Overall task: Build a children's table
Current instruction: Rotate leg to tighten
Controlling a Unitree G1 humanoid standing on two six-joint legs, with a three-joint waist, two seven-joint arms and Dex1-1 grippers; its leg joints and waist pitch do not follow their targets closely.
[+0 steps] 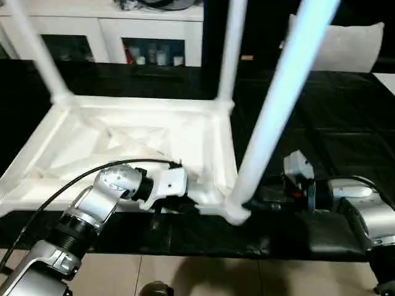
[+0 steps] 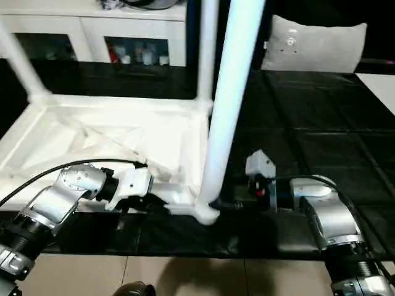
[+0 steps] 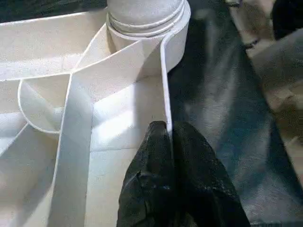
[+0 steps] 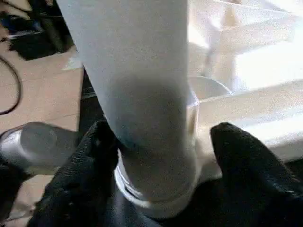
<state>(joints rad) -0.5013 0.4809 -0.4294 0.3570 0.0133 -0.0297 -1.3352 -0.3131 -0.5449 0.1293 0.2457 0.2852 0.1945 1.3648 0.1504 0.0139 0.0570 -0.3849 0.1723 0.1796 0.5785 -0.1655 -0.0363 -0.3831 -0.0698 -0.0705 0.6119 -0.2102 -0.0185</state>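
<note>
The upturned table (image 1: 123, 142) lies on a black mat (image 2: 308, 129). The left gripper (image 3: 168, 142) pinches the table's thin rim. The right gripper (image 4: 161, 156) stands spread around the near leg (image 1: 271, 117) at its socket.

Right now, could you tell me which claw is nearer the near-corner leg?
Right. The right claw straddles the leg at its base; the left claw pinches the tabletop's rim beside it.

The near leg (image 1: 278, 105) runs off the head view's top edge, as do the two far legs (image 1: 229, 49). Bottles (image 1: 154, 57) behind the cabinet (image 1: 111, 24) glass stay too small to identify.
</note>
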